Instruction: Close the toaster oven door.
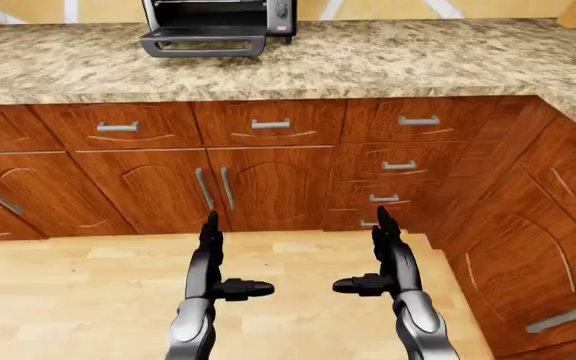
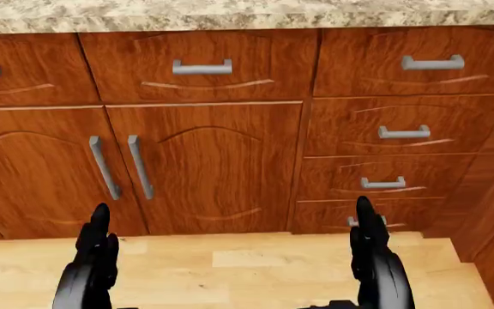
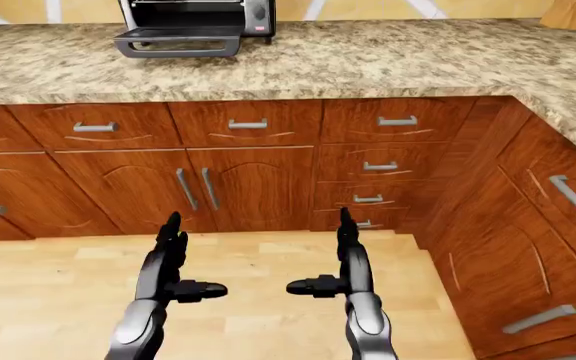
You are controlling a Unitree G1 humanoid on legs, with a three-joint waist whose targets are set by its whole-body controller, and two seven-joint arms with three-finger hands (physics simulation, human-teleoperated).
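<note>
The toaster oven [image 1: 219, 15] stands at the top left of the left-eye view on the granite counter [image 1: 388, 60]. Its door [image 1: 204, 42] hangs open, folded down flat towards me. My left hand [image 1: 215, 262] and right hand [image 1: 380, 259] are held low over the wooden floor, well below and short of the counter. Both are open, fingers pointing up and thumbs turned inward, and they hold nothing. The head view shows only the two hands' fingertips [image 2: 99, 222] against the cabinet doors.
Wooden cabinets and drawers [image 1: 268, 165] with metal handles run under the counter. A second run of cabinets [image 1: 548, 247] juts along the right side, forming a corner. Light wooden floor [image 1: 78, 300] lies between me and the cabinets.
</note>
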